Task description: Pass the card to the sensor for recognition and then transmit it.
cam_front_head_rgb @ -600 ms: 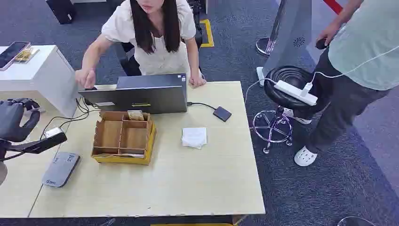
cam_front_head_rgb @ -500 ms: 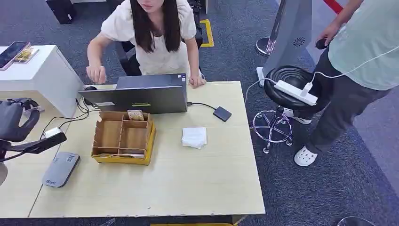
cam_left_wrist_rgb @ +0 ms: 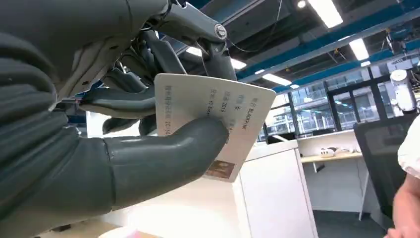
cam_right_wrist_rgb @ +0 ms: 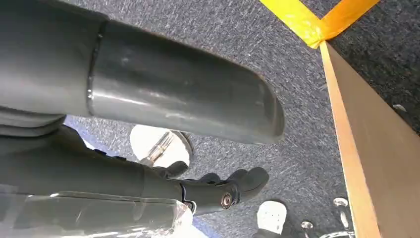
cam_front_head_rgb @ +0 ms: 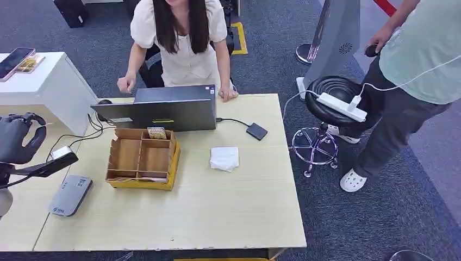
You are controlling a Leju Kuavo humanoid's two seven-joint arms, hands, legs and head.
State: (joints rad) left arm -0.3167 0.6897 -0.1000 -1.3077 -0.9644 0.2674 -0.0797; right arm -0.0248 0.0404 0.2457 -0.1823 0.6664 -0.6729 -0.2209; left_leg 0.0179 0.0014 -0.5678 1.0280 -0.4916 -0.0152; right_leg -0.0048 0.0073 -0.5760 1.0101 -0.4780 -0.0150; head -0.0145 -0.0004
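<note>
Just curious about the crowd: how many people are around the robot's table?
2. One person leans over the laptop at the table's far edge; another person stands by the black stool. Others may be out of frame.

On the pale wooden desk (cam_front_head_rgb: 217, 212) we see an open cardboard divided box (cam_front_head_rgb: 142, 158) beside a folded white cloth (cam_front_head_rgb: 224, 158). A dark grey laptop (cam_front_head_rgb: 163, 109) stands farther back, a person in a cream top (cam_front_head_rgb: 182, 43) behind it. A black round stool (cam_front_head_rgb: 326, 109) carries a white power strip (cam_front_head_rgb: 342, 106) at right.
</note>
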